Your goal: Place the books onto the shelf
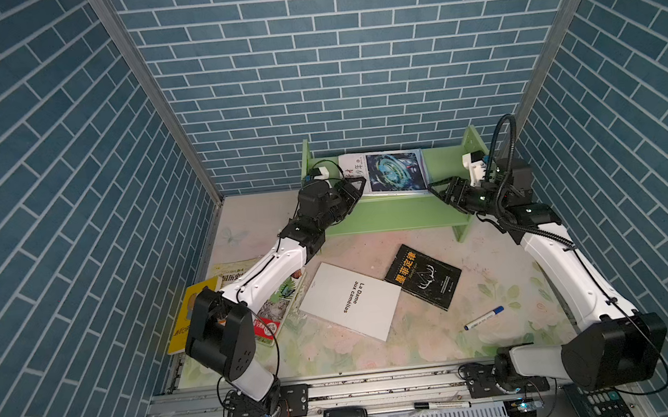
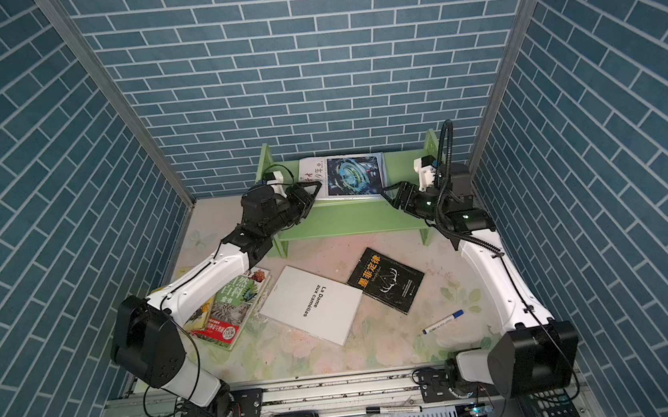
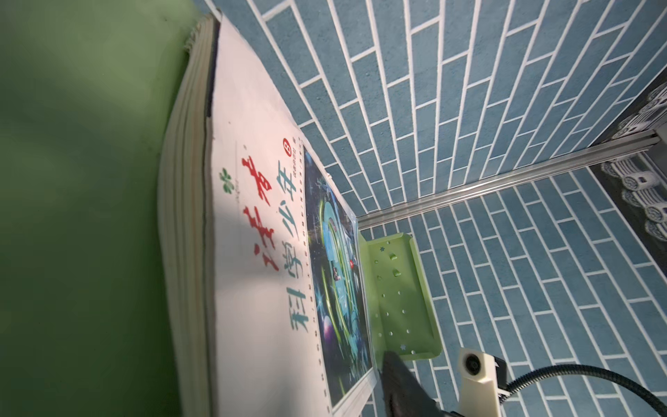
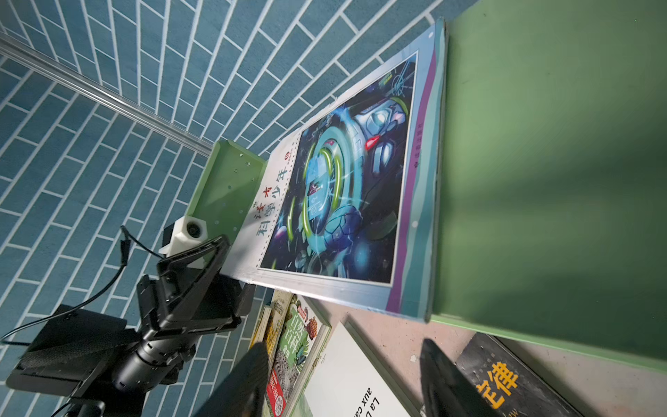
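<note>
On the top tier of the green shelf [image 1: 442,161], the sci-fi book [image 1: 395,172] lies flat, cover up, between my two claws. My right claw [image 1: 437,192] is released by its right near corner, holding nothing. My left claw [image 1: 357,188] sits just beside its left edge; I cannot tell whether it grips. The white book [image 1: 349,300] and black book [image 1: 422,276] lie on the table [image 1: 497,269].

The plain white flat book [image 1: 349,302] reads "La Dame aux camélias"; the black book [image 1: 423,277] bears orange "墨菲定律"; the white sci-fi-picture book [image 3: 260,216] shows "科学少年".
</note>
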Motion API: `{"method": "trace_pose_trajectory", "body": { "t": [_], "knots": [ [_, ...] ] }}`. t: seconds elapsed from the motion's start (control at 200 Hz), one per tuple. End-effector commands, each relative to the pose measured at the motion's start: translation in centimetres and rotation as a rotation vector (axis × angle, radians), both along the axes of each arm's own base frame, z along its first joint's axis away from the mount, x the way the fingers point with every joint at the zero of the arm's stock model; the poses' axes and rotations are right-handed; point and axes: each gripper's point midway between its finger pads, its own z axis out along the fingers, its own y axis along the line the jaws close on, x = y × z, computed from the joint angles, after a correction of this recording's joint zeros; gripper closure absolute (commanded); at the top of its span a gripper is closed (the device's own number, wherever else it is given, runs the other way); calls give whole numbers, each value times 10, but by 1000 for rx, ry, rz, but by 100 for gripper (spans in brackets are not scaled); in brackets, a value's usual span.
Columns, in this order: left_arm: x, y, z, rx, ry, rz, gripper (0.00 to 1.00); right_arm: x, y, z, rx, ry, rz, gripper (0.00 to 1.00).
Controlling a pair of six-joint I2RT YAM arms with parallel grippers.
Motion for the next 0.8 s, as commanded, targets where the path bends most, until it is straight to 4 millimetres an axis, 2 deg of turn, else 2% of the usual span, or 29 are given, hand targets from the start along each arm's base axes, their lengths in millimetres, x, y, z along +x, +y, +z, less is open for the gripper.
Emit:
{"method": "trace_pose_trajectory", "body": {
  "t": [0.0, 0.215, 0.265, 0.29, 0.305, 0.79],
  "knots": [
    [-9, 8, -2, 35, 26, 21, 34, 8, 5, 26, 15, -72, -22, 33],
    [-14, 16, -2, 95, 47, 48, 24, 12, 11, 41, 29, -121, -39, 33],
    [-14, 18, -2, 114, 52, 52, 12, 12, 12, 43, 28, -126, -41, 33],
    [-14, 19, -2, 123, 54, 54, 3, 12, 13, 43, 29, -127, -39, 33],
    [-15, 19, -1, 128, 50, 54, 1, 13, 13, 43, 28, -127, -40, 33],
    [-27, 57, 26, 415, -30, 137, 0, 7, 15, 38, 18, -119, -31, 33]
  ]
}}
